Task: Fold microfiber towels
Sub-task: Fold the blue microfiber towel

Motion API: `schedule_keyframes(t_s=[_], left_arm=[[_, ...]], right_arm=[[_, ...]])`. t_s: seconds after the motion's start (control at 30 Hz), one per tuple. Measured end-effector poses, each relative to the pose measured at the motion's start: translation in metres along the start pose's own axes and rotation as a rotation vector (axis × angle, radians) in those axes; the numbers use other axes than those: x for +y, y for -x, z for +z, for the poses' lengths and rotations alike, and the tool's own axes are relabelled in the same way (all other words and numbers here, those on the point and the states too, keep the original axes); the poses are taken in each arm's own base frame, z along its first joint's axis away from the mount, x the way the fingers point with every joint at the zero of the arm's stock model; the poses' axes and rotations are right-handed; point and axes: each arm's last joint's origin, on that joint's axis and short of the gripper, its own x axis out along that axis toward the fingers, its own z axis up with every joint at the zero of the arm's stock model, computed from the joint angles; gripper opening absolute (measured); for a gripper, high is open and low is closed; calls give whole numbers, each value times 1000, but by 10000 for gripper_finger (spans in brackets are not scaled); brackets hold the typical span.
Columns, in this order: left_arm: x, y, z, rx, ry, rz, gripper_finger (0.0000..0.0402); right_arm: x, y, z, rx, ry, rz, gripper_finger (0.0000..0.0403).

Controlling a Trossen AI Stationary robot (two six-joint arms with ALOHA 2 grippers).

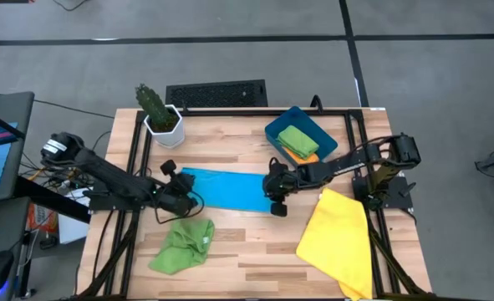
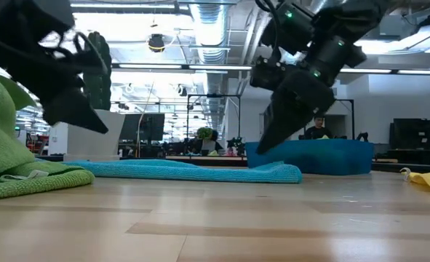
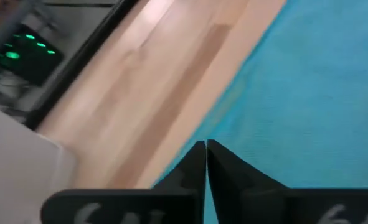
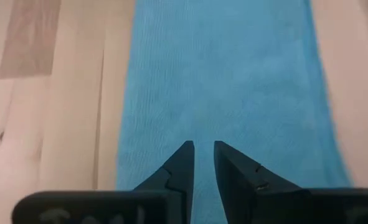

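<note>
A light blue towel (image 1: 226,191) (image 2: 193,171) lies flat on the table's middle as a long folded strip. My left gripper (image 1: 192,201) (image 3: 206,146) is shut and hovers over the strip's left end, its tips clear of the cloth in the low view (image 2: 98,125). At the strip's right end my right gripper (image 1: 275,206) (image 4: 203,146) slants down just above the towel (image 4: 221,81), with a narrow gap between its fingers and nothing in it. A green towel (image 1: 182,245) lies crumpled near the front left. A yellow towel (image 1: 340,238) lies at the front right.
A teal bin (image 1: 326,134) at the back right holds a folded green towel (image 1: 297,140) on an orange one (image 1: 307,155). A potted cactus (image 1: 161,117) stands at the back left. Bare wood shows between the green and yellow towels.
</note>
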Motion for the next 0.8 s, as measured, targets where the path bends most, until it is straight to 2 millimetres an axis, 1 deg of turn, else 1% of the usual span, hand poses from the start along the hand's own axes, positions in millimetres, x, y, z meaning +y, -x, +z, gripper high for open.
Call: schedule_keyframes(t_s=[0.07, 0.17, 0.23, 0.27, 0.37, 0.4, 0.43, 0.57, 0.7, 0.8], left_arm=[[2, -8, 1, 17, -30, 44, 4], [5, -19, 2, 42, -66, 86, 5], [6, -26, 3, 65, -88, 81, 3], [6, -29, 5, 83, -92, 41, 2], [3, -38, 11, 121, -110, -183, 1], [4, -40, 13, 123, -118, -220, 0], [5, -42, 14, 118, -123, -226, 0], [15, -51, 16, 124, -113, -150, 0], [20, -57, 17, 167, -84, -286, 0], [21, -58, 17, 178, -90, -341, 0]], right_arm=[[2, -1, -4, 3, -6, 4, 86], [4, -1, -5, 0, -3, 6, 86], [5, -1, -5, 0, -1, 7, 86], [5, -1, -5, -1, 0, 8, 86], [5, -1, -5, 0, 1, 8, 86], [5, -1, -5, 0, 4, 8, 86], [5, -1, -5, 0, 5, 7, 86], [5, -1, -5, 1, 6, 7, 86], [6, -1, -6, 5, 9, 8, 86], [7, -1, -6, 7, 15, 8, 86]])
